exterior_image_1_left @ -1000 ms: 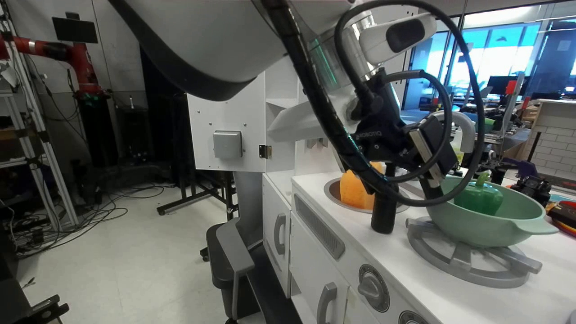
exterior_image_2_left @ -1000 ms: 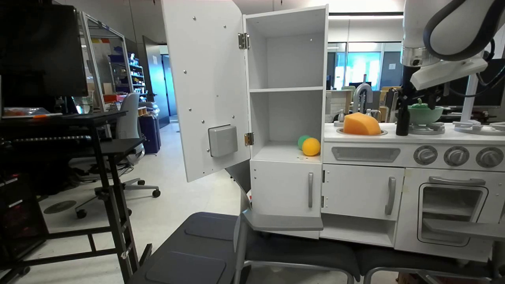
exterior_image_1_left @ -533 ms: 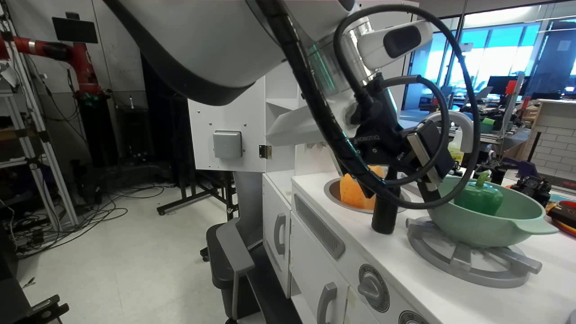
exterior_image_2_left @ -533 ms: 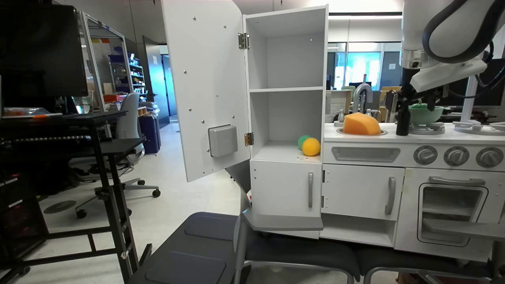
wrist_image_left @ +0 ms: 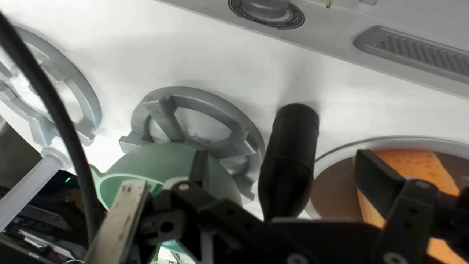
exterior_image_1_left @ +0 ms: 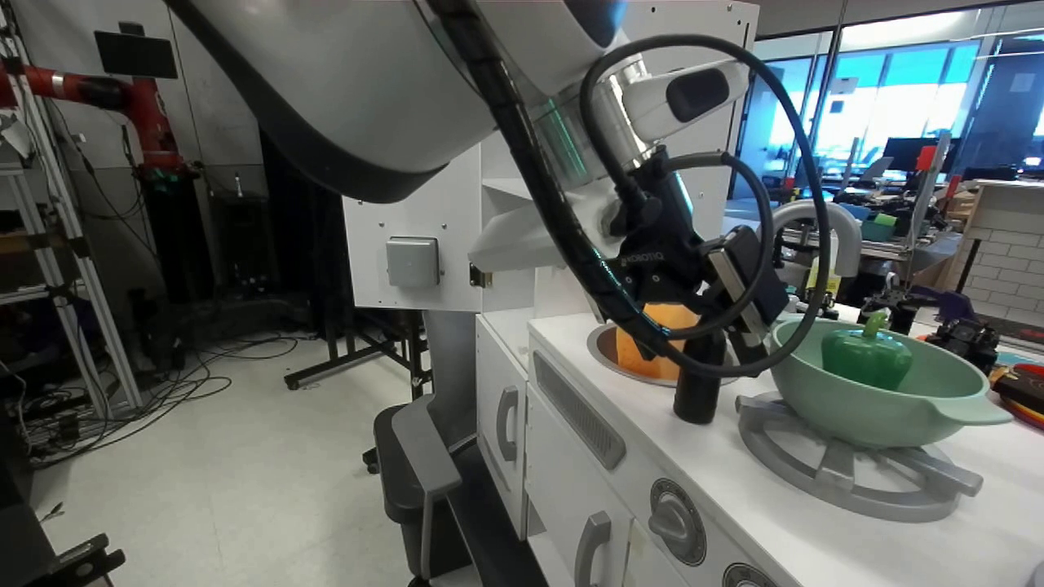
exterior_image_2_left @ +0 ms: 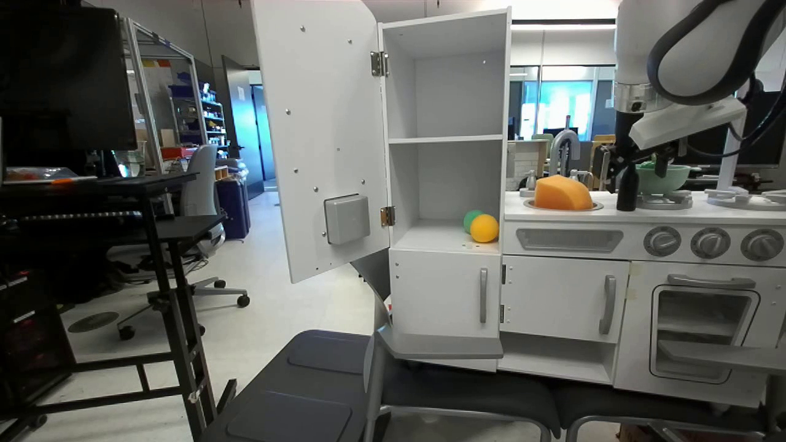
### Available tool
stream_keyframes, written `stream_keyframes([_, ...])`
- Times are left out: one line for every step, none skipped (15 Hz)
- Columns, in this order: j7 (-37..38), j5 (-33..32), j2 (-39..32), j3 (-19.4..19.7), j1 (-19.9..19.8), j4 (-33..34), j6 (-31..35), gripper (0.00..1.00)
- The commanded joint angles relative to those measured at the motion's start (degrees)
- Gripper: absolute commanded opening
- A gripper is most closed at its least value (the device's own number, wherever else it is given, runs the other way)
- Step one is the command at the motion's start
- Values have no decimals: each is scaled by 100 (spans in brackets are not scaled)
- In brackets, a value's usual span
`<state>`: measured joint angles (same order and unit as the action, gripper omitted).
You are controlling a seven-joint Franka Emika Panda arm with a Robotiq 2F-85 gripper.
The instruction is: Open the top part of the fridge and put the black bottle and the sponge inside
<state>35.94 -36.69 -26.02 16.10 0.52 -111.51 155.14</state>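
Tool point(wrist_image_left: 282, 161) shifted lower, towards sponge point(exterior_image_2_left: 562, 193); jaws apart, black bottle point(wrist_image_left: 289, 159) between them (upright on counter point(wrist_image_left: 128, 58)).

On the tall white toy-fridge cabinet point(exterior_image_2_left: 463, 92) you have one upper white door with an arched top point(exterior_image_2_left: 328, 141), two metal hinges point(exterior_image_2_left: 379, 64) along it, and one lower white door point(exterior_image_2_left: 439, 301). Inside the cabinet you count one white shelf point(exterior_image_2_left: 445, 140) and two small balls: one round green ball point(exterior_image_2_left: 470, 221) and one round yellow-orange ball point(exterior_image_2_left: 485, 228).

Beside the cabinet, at the white counter point(wrist_image_left: 220, 62), you have one slim black bottle point(wrist_image_left: 291, 146), one rounded orange sponge point(exterior_image_2_left: 562, 193), one round sink point(wrist_image_left: 342, 154), one grey curved faucet point(exterior_image_1_left: 848, 244), two grey ring-shaped burner grates point(wrist_image_left: 198, 97), one pale-green bowl point(exterior_image_1_left: 881, 412), one green bell pepper point(exterior_image_1_left: 867, 359) and three round grey dial knobs point(exterior_image_2_left: 711, 242). Over that counter, you have one black two-fingered gripper point(wrist_image_left: 283, 161).
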Motion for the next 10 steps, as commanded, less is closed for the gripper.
stream_keyframes([-2,-5,-95,197,182,132,128,100])
stream_keyframes([8,-16,-119,221,187,132,171,100])
stream_keyframes([7,-13,-104,233,214,145,132,100])
stream_keyframes([7,-13,-127,252,219,151,152,100])
stream_keyframes([13,-19,-153,271,225,159,171,100])
stream_keyframes([12,-15,-141,279,249,172,126,100])
stream_keyframes([12,-17,-163,290,246,176,146,100])
stream_keyframes([7,-14,-193,295,235,189,166,100])
stream_keyframes([-8,3,-191,288,244,216,118,100])
stream_keyframes([-9,7,-232,293,235,235,144,100])
